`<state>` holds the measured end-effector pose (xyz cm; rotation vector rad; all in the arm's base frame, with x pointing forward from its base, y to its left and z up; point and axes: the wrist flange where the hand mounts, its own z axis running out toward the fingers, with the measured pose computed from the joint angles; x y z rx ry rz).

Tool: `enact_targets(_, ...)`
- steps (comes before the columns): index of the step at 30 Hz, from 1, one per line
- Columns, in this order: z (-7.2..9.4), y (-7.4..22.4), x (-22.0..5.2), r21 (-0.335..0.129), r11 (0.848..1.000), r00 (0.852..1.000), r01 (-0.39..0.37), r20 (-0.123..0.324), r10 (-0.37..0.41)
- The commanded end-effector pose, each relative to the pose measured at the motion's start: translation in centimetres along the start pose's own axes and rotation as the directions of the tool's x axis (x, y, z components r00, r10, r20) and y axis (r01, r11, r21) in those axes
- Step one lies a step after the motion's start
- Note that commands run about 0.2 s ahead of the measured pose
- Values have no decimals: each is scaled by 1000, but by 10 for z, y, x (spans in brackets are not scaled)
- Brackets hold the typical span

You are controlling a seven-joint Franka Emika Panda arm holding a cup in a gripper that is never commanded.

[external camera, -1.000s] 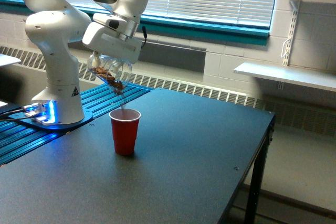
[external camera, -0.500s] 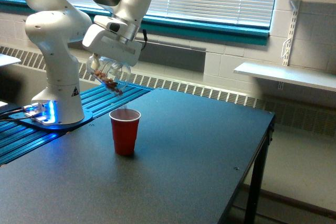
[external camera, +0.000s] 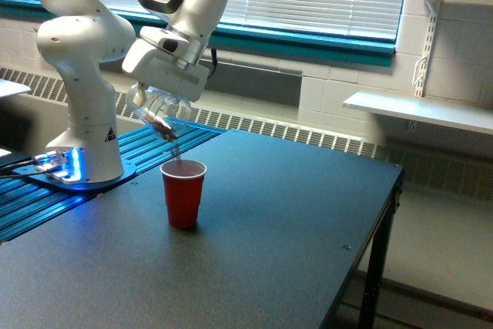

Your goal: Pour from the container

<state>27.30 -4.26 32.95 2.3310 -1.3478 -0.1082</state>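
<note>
On the dark table (external camera: 293, 229), our gripper (external camera: 158, 98) pinches the tilted clear container (external camera: 160, 113) at the red cup's (external camera: 183, 193) eleven o'clock, so bits may overshoot its rim.

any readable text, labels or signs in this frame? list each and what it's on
No readable words or numbers anywhere.
Small triangular mark on the robot arm's base column: a sign, too small to read.
Red cup: no print visible.
Clear container under the end effector: no label visible.
Table, blinds and wall shelves: no text.
</note>
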Motion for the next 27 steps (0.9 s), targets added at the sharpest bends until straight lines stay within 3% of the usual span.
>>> enact_targets(1,5,-2,3,-26,1000,1000,13,4,-13)
enact_targets(22,0,-12,12,-16,1000,1000,12,1,-12)
enact_targets(27,4,-12,11,-3,1000,1000,4,-22,-4)
